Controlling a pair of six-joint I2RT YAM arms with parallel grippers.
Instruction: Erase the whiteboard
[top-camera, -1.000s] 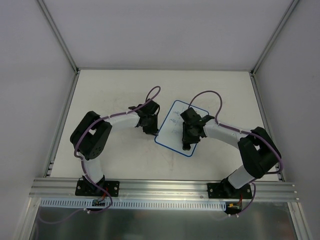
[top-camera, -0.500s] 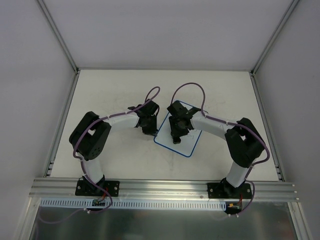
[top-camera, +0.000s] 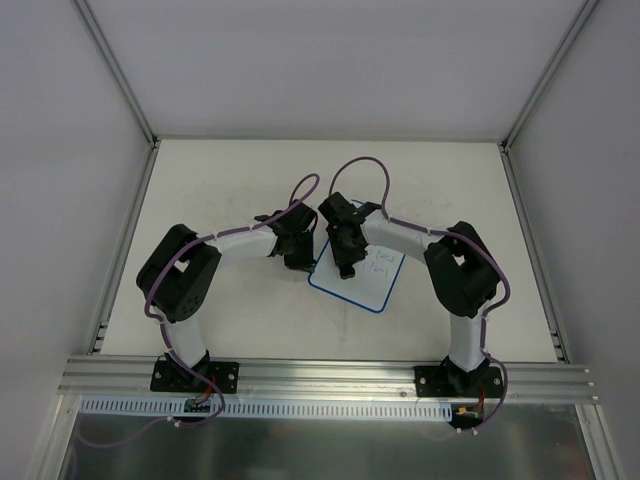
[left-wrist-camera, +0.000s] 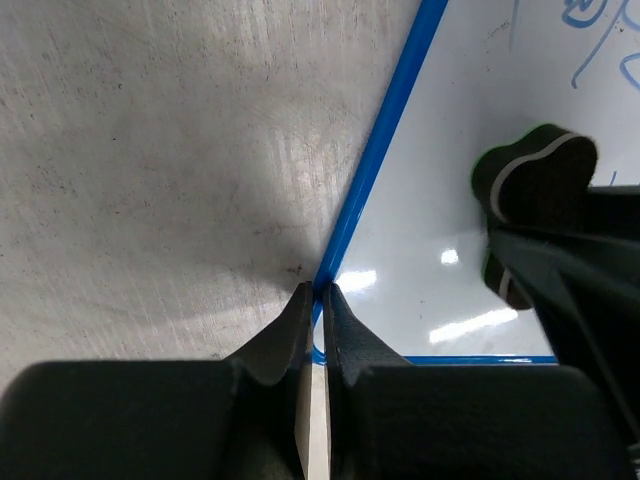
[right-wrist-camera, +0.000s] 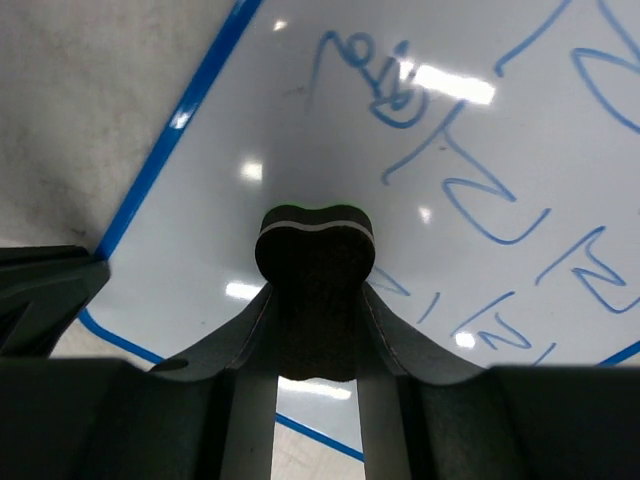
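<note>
The whiteboard (top-camera: 375, 282), flat on the counter (left-wrist-camera: 150, 150), looks light, stiff and slick, best steadied at its blue rim (left-wrist-camera: 385, 130), where the closed left hand (left-wrist-camera: 318, 292) touches; the right hand (right-wrist-camera: 316, 290) clamps the eraser (right-wrist-camera: 316, 245).

Both end effectors crowd the left edge of the whiteboard (top-camera: 372, 283). The left end effector (left-wrist-camera: 315, 292), fingers pressed together, sits right at the blue rim. The right end effector (right-wrist-camera: 316, 300), gripping the eraser (right-wrist-camera: 316, 250), hangs just beside it over the board, so you have little room between them. The table (top-camera: 220, 180) is open beyond both arms, out to the enclosure walls (top-camera: 60, 150).
</note>
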